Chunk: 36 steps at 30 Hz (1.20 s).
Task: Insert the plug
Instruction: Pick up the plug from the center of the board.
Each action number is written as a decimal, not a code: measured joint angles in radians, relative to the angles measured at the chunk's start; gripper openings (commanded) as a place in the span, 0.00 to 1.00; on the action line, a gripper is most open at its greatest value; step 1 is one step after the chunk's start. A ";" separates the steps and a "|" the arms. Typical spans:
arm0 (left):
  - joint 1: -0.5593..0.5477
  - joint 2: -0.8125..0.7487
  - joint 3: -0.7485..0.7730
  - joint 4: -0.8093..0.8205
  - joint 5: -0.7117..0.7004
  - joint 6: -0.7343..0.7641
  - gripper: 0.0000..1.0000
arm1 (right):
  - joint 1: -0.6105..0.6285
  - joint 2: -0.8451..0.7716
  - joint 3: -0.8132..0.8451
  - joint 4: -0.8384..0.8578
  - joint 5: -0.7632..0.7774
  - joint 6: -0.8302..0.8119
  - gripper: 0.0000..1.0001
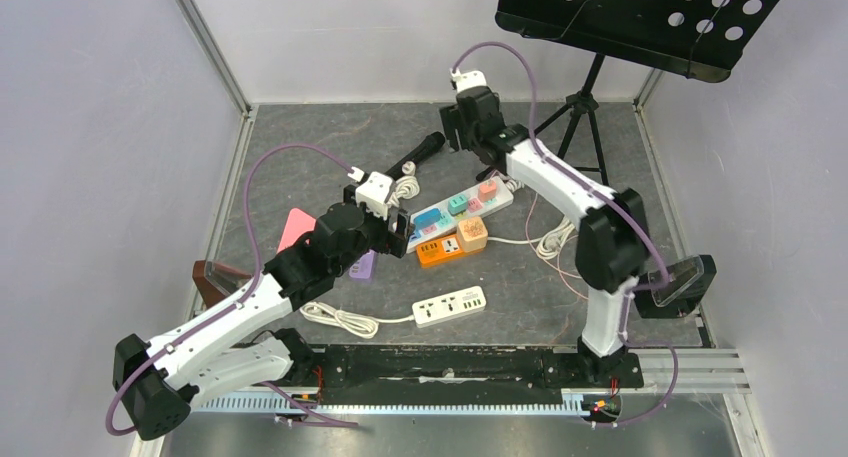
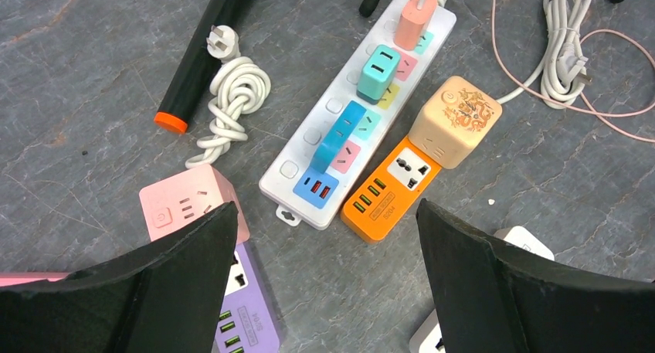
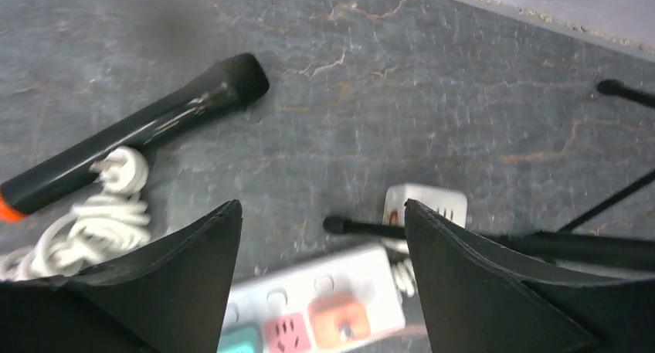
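A long white power strip lies mid-table. A salmon plug stands in its far end socket, with a teal adapter and a blue adapter further along. A loose white plug on a coiled cord lies beside a black microphone. My right gripper hovers open above the strip's far end, holding nothing. My left gripper is open and empty over the strip's near end.
An orange strip carries a beige cube socket. A pink cube and a purple strip sit under the left finger. A white strip lies nearer. A music stand and its tripod leg are at the back.
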 measured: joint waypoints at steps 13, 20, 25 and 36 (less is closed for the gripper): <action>0.006 0.048 0.000 -0.002 -0.002 -0.006 0.91 | -0.054 0.129 -0.004 -0.016 0.052 -0.085 0.58; 0.009 0.071 0.000 -0.002 -0.001 -0.006 0.91 | -0.105 -0.040 -0.248 0.000 0.044 0.009 0.58; 0.010 0.071 0.000 -0.001 -0.001 -0.006 0.91 | -0.137 -0.069 -0.344 0.082 0.056 0.056 0.77; 0.010 0.071 0.000 -0.001 -0.002 -0.006 0.91 | -0.198 -0.069 -0.463 0.341 -0.005 0.084 0.80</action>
